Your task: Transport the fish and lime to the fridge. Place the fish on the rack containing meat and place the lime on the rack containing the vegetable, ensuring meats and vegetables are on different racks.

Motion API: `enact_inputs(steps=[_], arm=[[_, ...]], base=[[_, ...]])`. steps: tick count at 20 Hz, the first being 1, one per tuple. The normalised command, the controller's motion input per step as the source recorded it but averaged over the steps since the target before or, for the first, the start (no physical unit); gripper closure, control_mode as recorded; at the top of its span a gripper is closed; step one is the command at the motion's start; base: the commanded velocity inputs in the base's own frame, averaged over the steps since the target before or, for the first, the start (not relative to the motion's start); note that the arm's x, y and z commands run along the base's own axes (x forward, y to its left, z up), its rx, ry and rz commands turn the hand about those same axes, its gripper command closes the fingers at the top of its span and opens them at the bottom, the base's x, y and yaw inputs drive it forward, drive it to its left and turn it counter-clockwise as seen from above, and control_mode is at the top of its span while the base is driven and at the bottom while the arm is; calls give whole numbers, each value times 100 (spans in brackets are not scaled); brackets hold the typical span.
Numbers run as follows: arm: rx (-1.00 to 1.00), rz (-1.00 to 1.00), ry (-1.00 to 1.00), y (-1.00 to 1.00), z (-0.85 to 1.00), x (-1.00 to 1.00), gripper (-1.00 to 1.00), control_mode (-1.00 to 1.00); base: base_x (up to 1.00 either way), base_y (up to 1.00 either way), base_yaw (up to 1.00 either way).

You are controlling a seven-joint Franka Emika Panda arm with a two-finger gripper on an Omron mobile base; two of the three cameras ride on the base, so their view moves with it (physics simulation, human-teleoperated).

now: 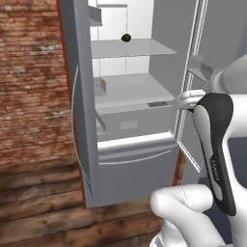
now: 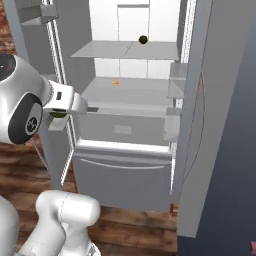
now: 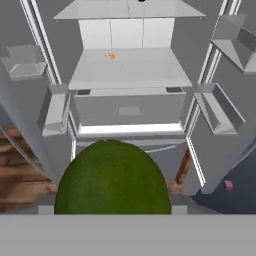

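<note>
The lime [image 3: 113, 178] is held in the gripper [image 2: 59, 113], clamped between its fingers, in front of the open fridge [image 2: 210, 100]. It is not yet placed on any of the 2 shelves [image 3: 130, 67]. No fish can be made out.

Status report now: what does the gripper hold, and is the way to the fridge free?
Gripper shut on the lime. Fridge doors open, shelves ahead. Dark round item on upper shelf, small orange item on middle shelf. Path looks free.
</note>
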Motion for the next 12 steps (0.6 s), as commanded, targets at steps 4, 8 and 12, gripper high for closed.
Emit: enact_inputs(steps=[4, 8, 12], arm=[[0, 0, 0, 0, 0, 0, 100, 100], [0, 0, 0, 0, 0, 0, 100, 100], [0, 0, 0, 0, 0, 0, 100, 100]], base=[[100, -3, 0], [100, -25, 4], [97, -42, 7]])
